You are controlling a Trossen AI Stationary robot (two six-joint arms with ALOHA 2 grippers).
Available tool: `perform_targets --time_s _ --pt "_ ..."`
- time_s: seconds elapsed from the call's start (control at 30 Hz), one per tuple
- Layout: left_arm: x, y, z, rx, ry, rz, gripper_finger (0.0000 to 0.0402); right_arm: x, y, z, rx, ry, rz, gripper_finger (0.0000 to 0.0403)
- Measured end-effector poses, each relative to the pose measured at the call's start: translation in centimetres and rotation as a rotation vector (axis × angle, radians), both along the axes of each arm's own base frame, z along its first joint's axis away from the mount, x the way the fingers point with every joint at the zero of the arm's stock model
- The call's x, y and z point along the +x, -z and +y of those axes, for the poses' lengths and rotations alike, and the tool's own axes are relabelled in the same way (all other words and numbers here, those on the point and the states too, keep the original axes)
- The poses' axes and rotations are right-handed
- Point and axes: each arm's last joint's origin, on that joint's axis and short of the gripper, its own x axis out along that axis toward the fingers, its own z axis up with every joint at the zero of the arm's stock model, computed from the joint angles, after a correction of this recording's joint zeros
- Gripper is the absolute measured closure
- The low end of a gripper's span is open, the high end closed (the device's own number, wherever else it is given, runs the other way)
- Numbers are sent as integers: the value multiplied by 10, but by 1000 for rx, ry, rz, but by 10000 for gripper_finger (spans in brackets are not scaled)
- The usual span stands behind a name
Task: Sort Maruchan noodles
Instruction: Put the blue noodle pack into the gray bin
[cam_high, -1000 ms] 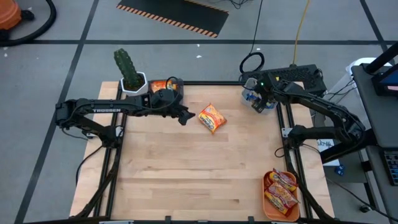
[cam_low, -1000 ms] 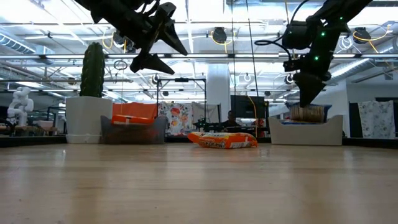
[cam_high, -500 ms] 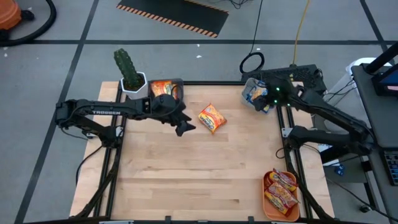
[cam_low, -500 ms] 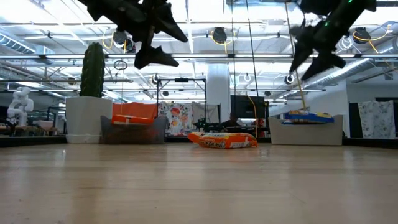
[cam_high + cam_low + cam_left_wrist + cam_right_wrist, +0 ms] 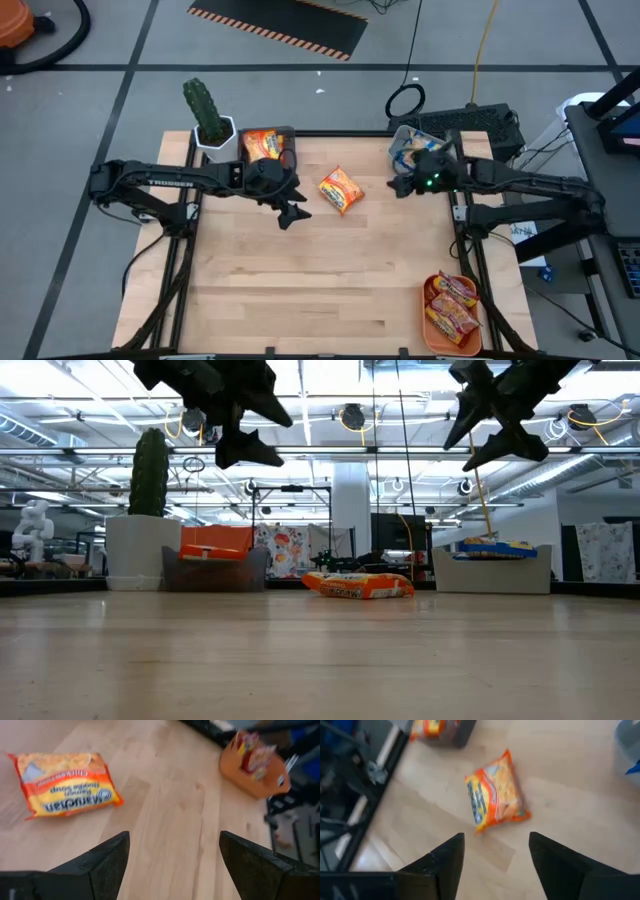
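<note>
One orange-yellow Maruchan noodle packet lies flat on the wooden table, toward its far middle; it also shows in the low view and in both wrist views. My left gripper hangs open above the table, left of the packet and slightly nearer, with nothing between its fingers. My right gripper hovers open to the packet's right, pointing toward it, also with nothing between its fingers. Both grippers are well above the tabletop in the low view.
A grey bin with orange packets stands at the far left beside a potted cactus. A clear bin with blue packets stands at the far right. An orange tray with red-brown packets sits at the near right edge.
My right gripper has risen out of the clear bin and swung toward the table's middle and the orange packet, rolling its wrist on the way. My left gripper has drifted a little toward the near edge and turned. The orange packet has stayed in place.
</note>
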Motion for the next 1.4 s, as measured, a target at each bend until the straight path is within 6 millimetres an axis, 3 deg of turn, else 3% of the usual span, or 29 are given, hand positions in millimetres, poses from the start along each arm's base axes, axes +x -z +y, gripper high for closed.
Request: perform_targets --time_s 0.2,0.33,0.53,0.73,1.07,1.4 --pt "-5 8 -5 30 17 98 92 24 16 9 93 -70 78 247" --pt "-7 10 -5 31 21 125 92 41 9 5 91 -121 128 294" --pt "-7 10 -2 117 5 120 92 50 10 -23 -6 -199 366 349" --pt "-3 14 7 227 -6 131 92 44 32 -56 117 -287 494 395" --pt "2 26 29 228 -80 172 92 23 52 -105 140 -287 605 402" --pt "7 43 41 219 -97 230 92 11 64 -126 132 -322 707 402"
